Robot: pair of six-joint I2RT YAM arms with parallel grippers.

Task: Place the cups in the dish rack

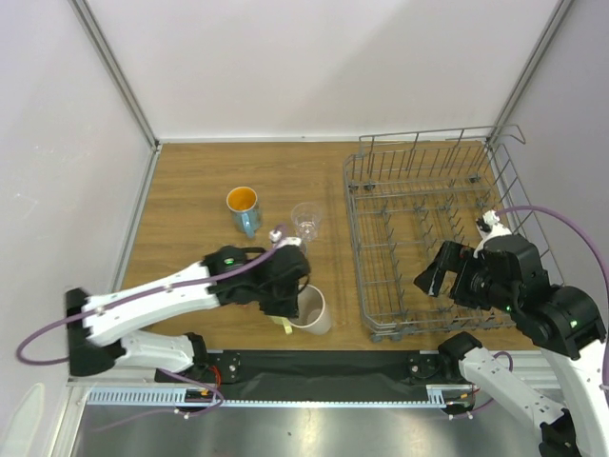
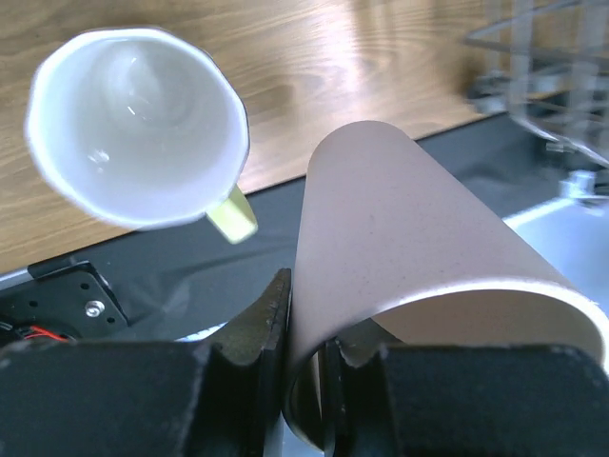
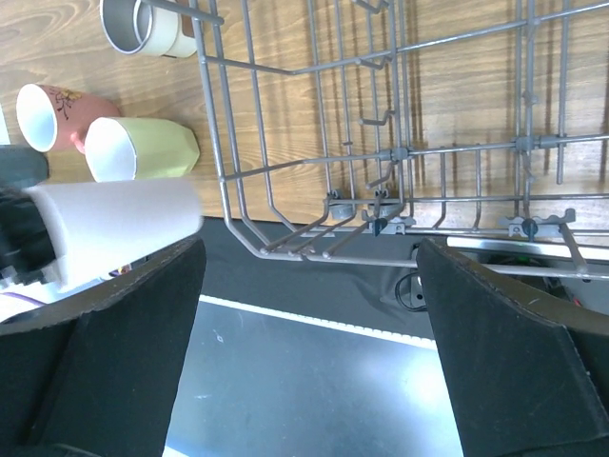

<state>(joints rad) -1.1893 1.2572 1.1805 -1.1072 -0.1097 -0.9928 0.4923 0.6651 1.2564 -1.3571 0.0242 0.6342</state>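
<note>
My left gripper (image 1: 290, 290) (image 2: 306, 319) is shut on the wall of a beige cup (image 1: 315, 309) (image 2: 409, 238), one finger inside the rim and one outside. The cup is held tilted, well above the table near its front edge. A yellow-cream cup (image 2: 138, 129) (image 3: 143, 148) sits just beside it, and a pink cup (image 3: 57, 114) and a small steel cup (image 3: 128, 24) stand behind. A blue cup with orange inside (image 1: 243, 205) and a clear glass (image 1: 306, 221) stand mid-table. The grey wire dish rack (image 1: 354, 205) (image 3: 447, 261) holds no cups. My right gripper (image 1: 445, 271) (image 3: 309, 324) hangs open over its near edge.
A black mat (image 1: 362, 365) runs along the table's front edge, with a metal surface (image 1: 333, 428) below it. White walls with metal corner posts (image 1: 114, 71) close the table on three sides. The left arm hides the pink and steel cups in the top view.
</note>
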